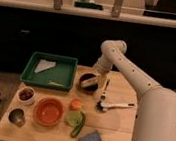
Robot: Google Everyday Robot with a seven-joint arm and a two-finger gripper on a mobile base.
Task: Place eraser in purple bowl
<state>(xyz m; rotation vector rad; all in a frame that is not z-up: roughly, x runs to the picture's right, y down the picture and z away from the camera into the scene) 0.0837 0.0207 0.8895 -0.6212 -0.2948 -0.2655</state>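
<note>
The arm bends down from its elbow so the gripper [100,77] hangs right over the right rim of the purple bowl [86,83], well placed for a drop into it. A pale yellowish piece [94,79] shows there at the rim, probably the eraser; whether the gripper clamps it or has let go, I cannot tell. The green tray [46,85], orange bowl [49,112] and grey-blue sponge [90,140] lie apart, out of the way

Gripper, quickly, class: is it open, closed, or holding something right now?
Gripper: at the right rim of the purple bowl; open, closed or holding something cannot be told.
</note>
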